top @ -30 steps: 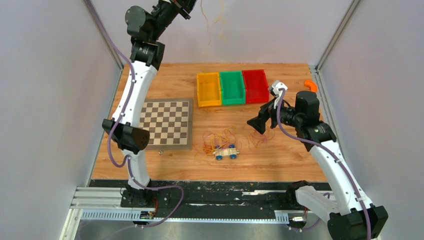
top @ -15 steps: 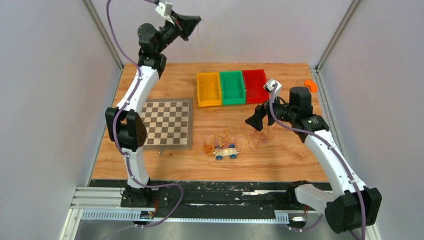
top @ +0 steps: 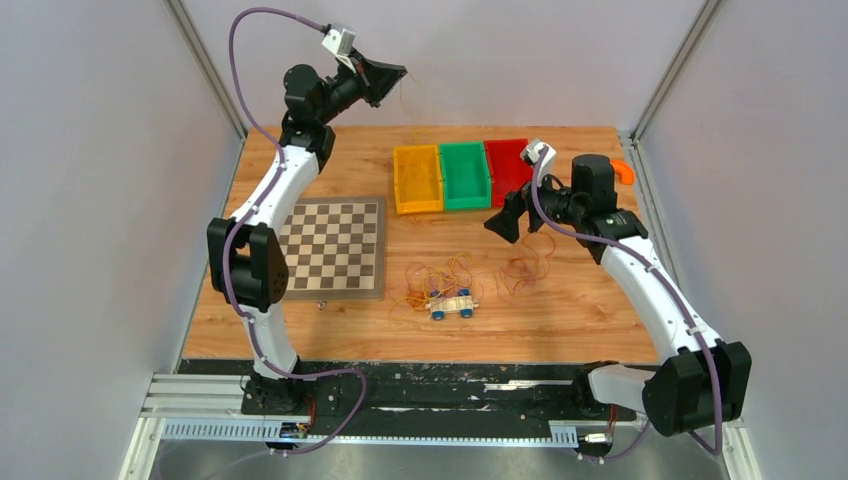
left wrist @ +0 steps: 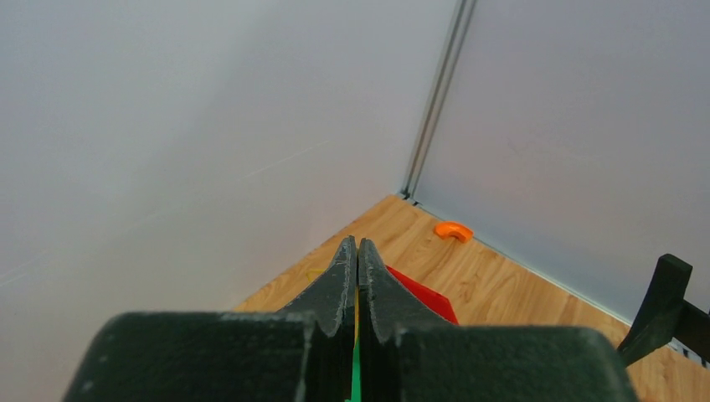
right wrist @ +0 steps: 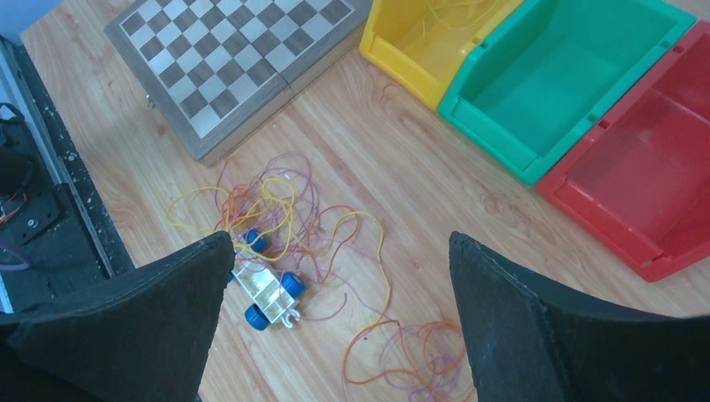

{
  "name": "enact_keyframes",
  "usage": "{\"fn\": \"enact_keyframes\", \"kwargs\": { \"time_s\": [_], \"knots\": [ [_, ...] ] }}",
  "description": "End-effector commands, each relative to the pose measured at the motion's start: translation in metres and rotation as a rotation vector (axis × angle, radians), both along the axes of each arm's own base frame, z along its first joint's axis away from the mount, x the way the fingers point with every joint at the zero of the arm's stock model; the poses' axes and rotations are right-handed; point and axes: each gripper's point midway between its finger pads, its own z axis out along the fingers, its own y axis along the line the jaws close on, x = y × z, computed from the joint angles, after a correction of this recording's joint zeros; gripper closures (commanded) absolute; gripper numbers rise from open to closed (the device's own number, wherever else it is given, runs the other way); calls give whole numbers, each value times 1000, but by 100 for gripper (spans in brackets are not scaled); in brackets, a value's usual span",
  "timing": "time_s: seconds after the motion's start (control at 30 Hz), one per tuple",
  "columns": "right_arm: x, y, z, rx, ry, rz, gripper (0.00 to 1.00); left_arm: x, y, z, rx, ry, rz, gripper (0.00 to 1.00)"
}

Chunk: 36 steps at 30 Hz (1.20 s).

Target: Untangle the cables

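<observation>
The left fingers [top: 388, 73] are pressed tight together, held high above the far edge of the table [top: 570, 320], out beyond the yellow bin [top: 417, 180]. A thin yellow strand [right wrist: 456, 12] lies looped inside that bin, and from above a faint line of it rises to the fingertips, which pinch it. A second ago this arm reached higher still, its fingers out of sight at the top and the strands dangling plainly against the back wall. Since then it has swung down and the fingers have come into view, pointing to the right

The right fingers [top: 503, 222] stand wide apart with nothing between them, hovering over the table just in front of the green bin [top: 465, 175] and the red bin [top: 508, 170]. Over the last second they have drifted a little left and away from the near edge

The rest of the cables [top: 435, 278] lie where they were. The main tangle [right wrist: 276, 201] of yellow, orange and purplish loops is spread on the middle of the table, right of the chessboard [top: 330, 245], partly around a toy car [top: 453, 305] with blue wheels. A smaller orange clump [top: 525, 270] sits to its right, and a long yellow loop reaches from the tangle toward it. The orange piece [top: 625, 170] in the far right corner has not moved
</observation>
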Motion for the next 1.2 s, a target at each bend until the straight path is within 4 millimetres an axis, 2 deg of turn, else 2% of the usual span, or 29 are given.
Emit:
{"fn": "enact_keyframes", "kwargs": {
  "time_s": [0.0,0.1,0.3,0.43,0.47,0.5,0.53,0.57,0.6,0.63,0.67,0.73,0.77,0.8,0.83,0.87,0.9,0.93,0.97,1.0,1.03,1.07,1.17],
  "knots": [
    [27,6,33,46,-98,-13,2,7,12,23,-14,-29,101,100],
    [36,9,33,63,-74,-16,3,26,22,-1,5,12,195,100],
    [42,8,29,58,-70,-24,4,42,31,-52,59,101,289,100],
    [43,7,22,52,-59,-30,4,48,29,-65,44,155,313,100],
    [44,7,19,51,-55,-32,4,47,23,-65,43,161,311,100],
    [45,7,18,50,-51,-34,4,53,24,-67,46,178,355,100],
    [45,7,16,50,-48,-36,4,54,16,-69,54,191,376,100],
    [46,6,15,49,-45,-38,4,62,18,-73,81,204,443,100],
    [46,6,14,49,-43,-39,4,61,8,-74,98,203,447,100],
    [47,6,14,48,-44,-40,4,64,7,-79,120,200,473,100],
    [47,6,13,46,-42,-43,4,63,1,-82,126,200,469,100],
    [48,4,14,42,-48,-50,4,61,-4,-102,155,219,461,100],
    [47,2,14,42,-49,-54,4,61,-2,-107,179,211,481,100],
    [47,0,14,41,-52,-57,4,59,-5,-122,209,225,490,100],
    [46,-1,13,39,-53,-58,4,59,0,-125,239,208,531,100],
    [45,-2,14,39,-55,-61,4,54,-2,-141,278,216,532,100],
    [44,-3,13,39,-57,-61,4,51,-3,-144,284,215,534,100],
    [42,-4,12,39,-54,-61,4,46,-3,-159,304,242,522,100],
    [41,-4,11,39,-52,-58,4,42,-3,-162,306,249,514,100],
    [40,-4,10,38,-53,-60,4,37,-4,-176,320,281,498,100],
    [40,-5,10,38,-53,-59,4,33,-5,-178,324,292,484,100],
    [40,-5,9,37,-52,-60,4,27,-8,-190,343,324,450,100],
    [38,-5,8,38,-48,-58,4,14,-15,-209,367,397,380,100]
  ]
}}
